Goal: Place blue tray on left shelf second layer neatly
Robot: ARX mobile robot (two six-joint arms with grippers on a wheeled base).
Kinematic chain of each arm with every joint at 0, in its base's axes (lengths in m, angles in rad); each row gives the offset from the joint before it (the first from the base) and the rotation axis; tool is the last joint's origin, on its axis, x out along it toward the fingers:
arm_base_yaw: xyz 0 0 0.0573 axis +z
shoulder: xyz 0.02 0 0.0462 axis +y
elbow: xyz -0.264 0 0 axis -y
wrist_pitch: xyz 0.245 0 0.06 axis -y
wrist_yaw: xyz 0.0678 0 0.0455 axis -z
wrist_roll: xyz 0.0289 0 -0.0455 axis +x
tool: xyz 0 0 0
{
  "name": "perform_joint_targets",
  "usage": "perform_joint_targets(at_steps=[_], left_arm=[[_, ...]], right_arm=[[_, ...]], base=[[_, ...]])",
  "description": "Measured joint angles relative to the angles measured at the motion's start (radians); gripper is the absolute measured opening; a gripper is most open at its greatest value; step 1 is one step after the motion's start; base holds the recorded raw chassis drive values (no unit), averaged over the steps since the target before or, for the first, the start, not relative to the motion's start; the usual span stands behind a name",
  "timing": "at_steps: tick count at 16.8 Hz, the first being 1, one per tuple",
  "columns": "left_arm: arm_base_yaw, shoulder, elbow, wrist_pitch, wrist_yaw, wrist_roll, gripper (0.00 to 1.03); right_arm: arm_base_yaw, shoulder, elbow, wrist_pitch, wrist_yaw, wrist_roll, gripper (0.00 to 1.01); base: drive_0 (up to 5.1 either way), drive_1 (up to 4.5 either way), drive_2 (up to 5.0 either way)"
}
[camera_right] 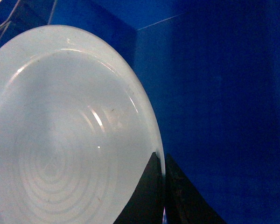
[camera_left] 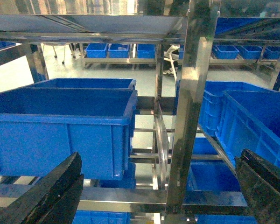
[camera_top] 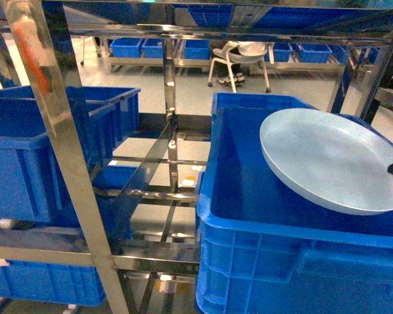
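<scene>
Two dark fingers of the right hand pinch the rim of the white plate at about four o'clock in the head view, holding it tilted above the open crate that fills the right foreground. The left hand hangs with its fingers spread wide apart and nothing between them, facing a steel upright and the left crate at nine o'clock on the left shelf second layer. Farther back, at twelve o'clock, a row of small blue bins and a white stool stand on the pale floor.
</scene>
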Motion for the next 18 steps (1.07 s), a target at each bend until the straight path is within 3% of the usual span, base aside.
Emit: perform_joint_targets(at_steps=[1, 3, 5, 9, 15, 18], left_arm=[[0.000, 0.000, 0.000, 0.000, 0.000, 0.000, 0.98], [0.000, 0.000, 0.000, 0.000, 0.000, 0.000, 0.98], [0.000, 0.000, 0.000, 0.000, 0.000, 0.000, 0.98], [0.000, 0.000, 0.000, 0.000, 0.000, 0.000, 0.98], [0.000, 0.000, 0.000, 0.000, 0.000, 0.000, 0.98], [0.000, 0.000, 0.000, 0.000, 0.000, 0.000, 0.98]], right_arm=[[0.015, 0.050, 0.045, -0.008, 0.011, 0.014, 0.02], [0.063, 0.138, 0.130, -0.033, 0.056, 0.014, 0.02], [0.093, 0.193, 0.192, -0.068, 0.071, 0.010, 0.02], [0.102, 0.283, 0.256, -0.087, 0.158, -0.014, 0.02], [0.104, 0.313, 0.269, -0.070, 0.157, -0.028, 0.02], [0.116, 0.234, 0.238, -0.045, 0.116, -0.027, 0.31]], base=[[0.0, 0.00, 0.0], [0.0, 0.00, 0.0], [0.0, 0.00, 0.0], [0.0, 0.00, 0.0], [0.0, 0.00, 0.0], [0.0, 0.00, 0.0]])
